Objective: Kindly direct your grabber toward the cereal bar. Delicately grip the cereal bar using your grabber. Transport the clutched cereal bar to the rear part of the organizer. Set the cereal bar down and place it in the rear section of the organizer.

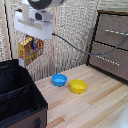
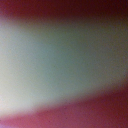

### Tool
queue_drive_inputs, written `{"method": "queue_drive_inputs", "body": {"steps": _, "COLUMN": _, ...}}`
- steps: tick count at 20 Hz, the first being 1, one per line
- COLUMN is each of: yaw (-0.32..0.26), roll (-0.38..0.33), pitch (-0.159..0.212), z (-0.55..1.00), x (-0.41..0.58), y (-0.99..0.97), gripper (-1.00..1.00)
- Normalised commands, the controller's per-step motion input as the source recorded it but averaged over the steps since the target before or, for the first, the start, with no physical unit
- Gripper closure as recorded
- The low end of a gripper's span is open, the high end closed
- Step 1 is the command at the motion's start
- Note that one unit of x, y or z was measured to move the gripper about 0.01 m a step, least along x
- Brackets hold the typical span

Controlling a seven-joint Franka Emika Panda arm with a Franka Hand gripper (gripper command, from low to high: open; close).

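Aloft, the white boxy grabber point(image 1: 30, 38) with short dark fingers clamps the top edge of the flat, rectangular yellow-orange-brown printed cereal bar box point(image 1: 30, 51), which hangs clear above the large black fabric-sided organizer point(image 1: 20, 105) at the bench's near left corner in the exterior view; the wrist view is an unreadable blur. Judged from its thin carton form, the box should be light and fairly stiff yet crushable and slightly slick, so a gentle pinch across its flat faces suits it. A round blue bowl point(image 1: 59, 79) and round yellow bowl point(image 1: 78, 86) sit mid-bench, before a brown wooden drawer cabinet point(image 1: 111, 44).
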Motion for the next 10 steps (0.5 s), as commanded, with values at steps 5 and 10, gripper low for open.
{"method": "queue_drive_inputs", "body": {"steps": 5, "yaw": -0.106, "roll": 0.0, "pitch": 0.004, "z": 0.14, "x": 0.065, "y": 0.81, "gripper": 1.0}}
{"method": "queue_drive_inputs", "body": {"steps": 10, "yaw": -0.09, "roll": 0.007, "pitch": 0.027, "z": 0.18, "x": 0.15, "y": 0.81, "gripper": 1.0}}
